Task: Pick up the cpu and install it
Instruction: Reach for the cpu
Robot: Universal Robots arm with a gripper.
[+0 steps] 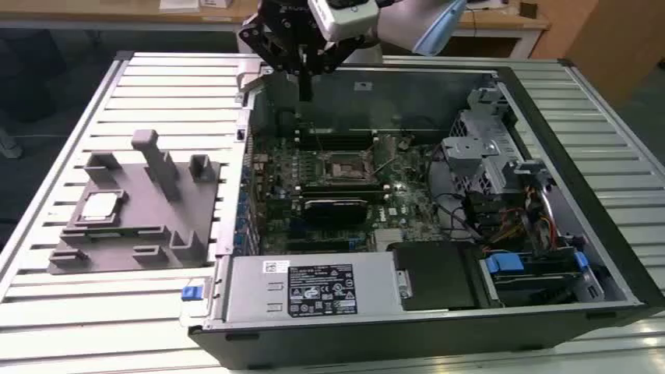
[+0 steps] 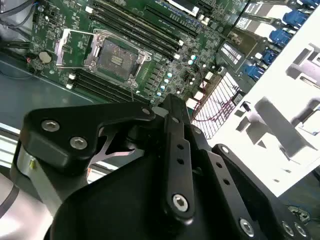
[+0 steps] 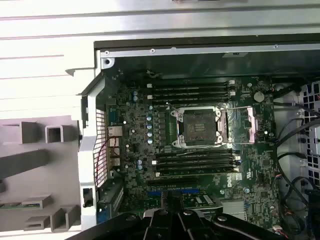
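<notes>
Nearest in the exterior view, the silver power box (image 1: 311,288) fills the front corner of the open computer case (image 1: 416,339). The case lies on its side on the slatted table (image 1: 62,312), so the board faces up and can be reached from above. At nine o'clock from the case, just beside its wall, sits the grey tray (image 1: 156,226). Its moulded pockets look meant to keep each part at a known spot. The cpu (image 1: 99,207) lies flat in one of them, metal top up, toward the tray's nine o'clock edge and uncovered for a grab from above. Farther in, at the middle of the green board (image 1: 276,187), the socket (image 1: 343,165) stands uncovered. In the first wrist view its metal flap (image 3: 250,122) is swung away to one side and the dark bed is bare, which I take to mean it is ready for the chip. Farthest, at twelve o'clock from the socket, the claw (image 1: 304,92) hangs pointing down over the case's back wall, its two fingers drawn together on nothing. It is well apart from the cpu, so by my reading the pick-up has not yet begun.
</notes>
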